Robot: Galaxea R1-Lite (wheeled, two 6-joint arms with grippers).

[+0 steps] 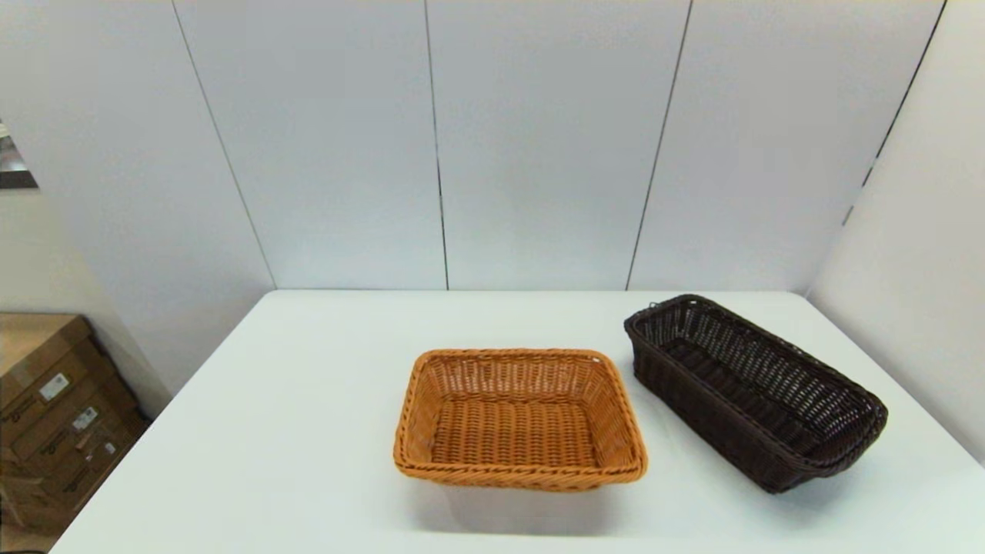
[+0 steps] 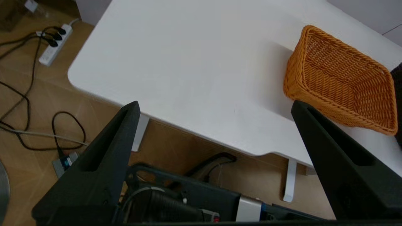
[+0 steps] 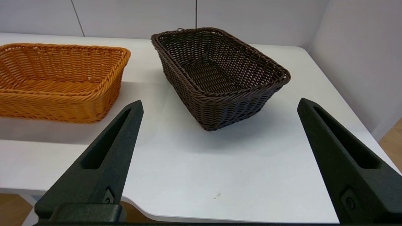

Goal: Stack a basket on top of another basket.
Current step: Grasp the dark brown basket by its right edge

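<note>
A: We logged the dark basket (image 1: 754,391) on the table's (image 1: 308,431) right side, angled, close beside the orange basket (image 1: 519,419) but not touching it. Both empty, both upright. Nothing stacked yet

B: Arms? We saw neither in the head view

A: Both held back at the near edge. Right gripper (image 3: 220,105) spread wide, nothing between its fingers, facing the dark basket's near corner. Left gripper (image 2: 215,106) likewise wide and empty, off the table's near-left edge, orange basket ahead of it

B: Risks we noted?

A: Open weave: a fingertip could snag instead of pinching the braided rim. A one-sided rim grip might let the basket tip. And since it sat skewed to the orange one, we judged it could land crooked on the rim unless turned first
</note>
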